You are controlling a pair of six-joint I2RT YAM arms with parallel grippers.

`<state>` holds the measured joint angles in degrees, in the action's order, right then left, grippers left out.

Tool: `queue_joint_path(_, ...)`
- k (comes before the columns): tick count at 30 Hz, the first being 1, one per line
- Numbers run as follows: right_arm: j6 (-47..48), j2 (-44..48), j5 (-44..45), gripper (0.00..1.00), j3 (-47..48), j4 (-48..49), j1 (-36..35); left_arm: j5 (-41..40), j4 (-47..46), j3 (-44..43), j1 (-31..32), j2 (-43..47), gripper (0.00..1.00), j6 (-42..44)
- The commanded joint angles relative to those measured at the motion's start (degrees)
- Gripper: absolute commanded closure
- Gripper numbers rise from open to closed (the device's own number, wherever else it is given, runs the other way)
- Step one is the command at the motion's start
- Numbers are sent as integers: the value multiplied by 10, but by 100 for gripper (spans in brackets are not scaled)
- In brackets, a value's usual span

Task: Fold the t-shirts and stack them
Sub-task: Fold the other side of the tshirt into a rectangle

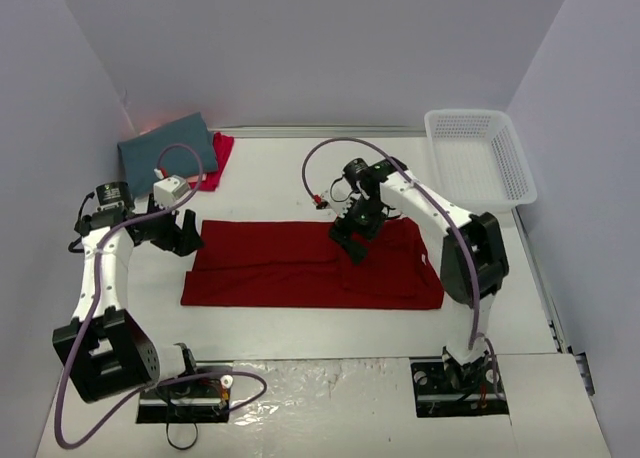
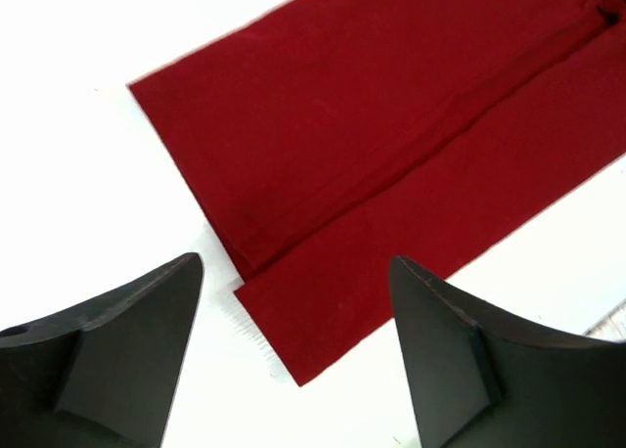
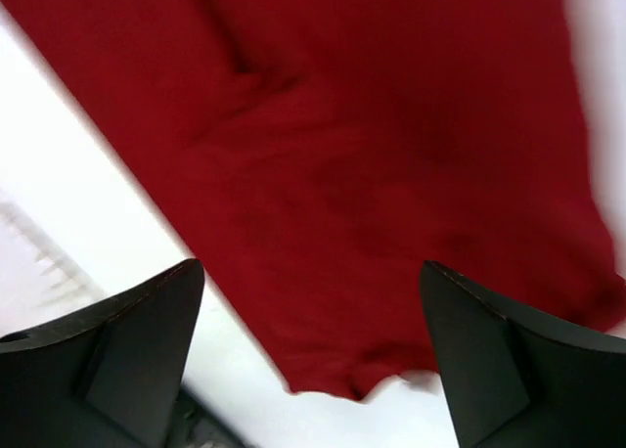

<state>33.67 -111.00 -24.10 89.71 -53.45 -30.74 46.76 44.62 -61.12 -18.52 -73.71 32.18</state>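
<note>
A deep red t-shirt lies flat in the middle of the table, folded into a long band with a lengthwise fold line. My left gripper hovers at the shirt's left end, open and empty, with the shirt's corner between its fingers. My right gripper hangs open over the shirt's back edge right of centre, holding nothing; the red cloth fills its view. At the back left a slate-teal t-shirt lies folded, partly over a pinkish-red t-shirt.
A white mesh basket stands at the back right against the wall. Grey walls close in the table on three sides. Foil-like sheeting covers the near edge between the arm bases.
</note>
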Motion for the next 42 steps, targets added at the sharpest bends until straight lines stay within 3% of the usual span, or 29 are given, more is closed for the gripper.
queue_joint_path(1, -79, 107, 175, 11, 38, 60, 2, -13, -30, -13, -5, 42, 23, -32)
queue_joint_path(4, -97, 162, 277, 0, 14, 112, 7, -34, -50, -18, -5, 54, 17, -53)
queue_joint_path(12, -161, 306, 484, 0, -129, 272, 48, -71, -101, -37, -4, 63, 12, -114)
queue_joint_path(16, -198, 333, 479, 0, -137, 291, 131, -64, -162, -3, -3, 107, 7, -139)
queue_joint_path(19, -186, 367, 414, 0, -150, 302, 179, -91, -197, 20, -1, 142, 3, -164)
queue_joint_path(22, -187, 388, 394, 0, -158, 307, 184, -127, -201, 27, 1, 150, 6, -180)
queue_joint_path(26, -257, 427, 393, 0, -177, 326, 204, -133, -169, 16, 2, 116, 6, -179)
queue_joint_path(29, -276, 464, 261, 0, -206, 332, 233, -131, -159, 9, 2, 93, 6, -182)
queue_joint_path(31, -282, 489, 218, 0, -252, 365, 235, -138, -154, 3, 3, 79, 6, -188)
queue_joint_path(37, -260, 555, 208, 0, -372, 456, 260, -102, -161, 27, 3, 71, 6, -181)
queue_joint_path(42, -251, 583, 208, 0, -384, 453, 271, -102, -154, 24, 6, 64, 6, -173)
